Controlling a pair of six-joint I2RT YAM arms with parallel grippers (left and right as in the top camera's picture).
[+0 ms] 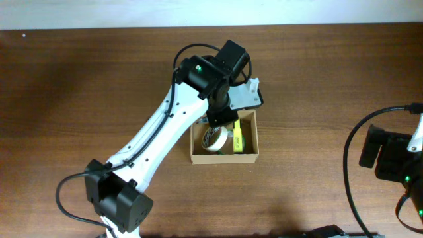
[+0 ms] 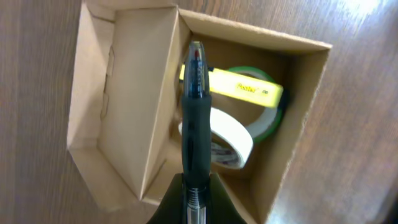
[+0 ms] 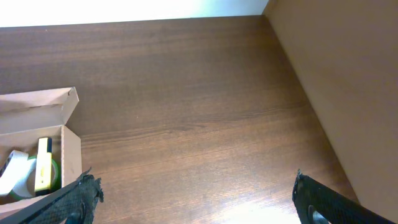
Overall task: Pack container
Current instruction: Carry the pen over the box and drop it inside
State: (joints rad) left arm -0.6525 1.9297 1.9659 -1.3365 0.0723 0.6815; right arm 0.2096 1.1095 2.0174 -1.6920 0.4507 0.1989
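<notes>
The container [image 2: 300,124] is a small open cardboard box, its flap lid [image 2: 134,99] folded back on the far side. Inside lie a white tape roll [image 2: 231,142], a green tape roll [image 2: 272,121] and a yellow Post-it pack [image 2: 242,88]. My left gripper [image 2: 198,200] is shut on a dark-gripped pen [image 2: 195,118], whose tip points over the box interior. From overhead, the left gripper [image 1: 221,123] hangs over the box [image 1: 225,158]. My right gripper [image 3: 194,190] stands open and empty over bare table, right of the box [image 3: 69,148].
The box sits mid-table on dark wood. The right arm [image 1: 391,156] rests at the table's far right edge. A brown wall panel [image 3: 348,81] rises along the right side in the right wrist view.
</notes>
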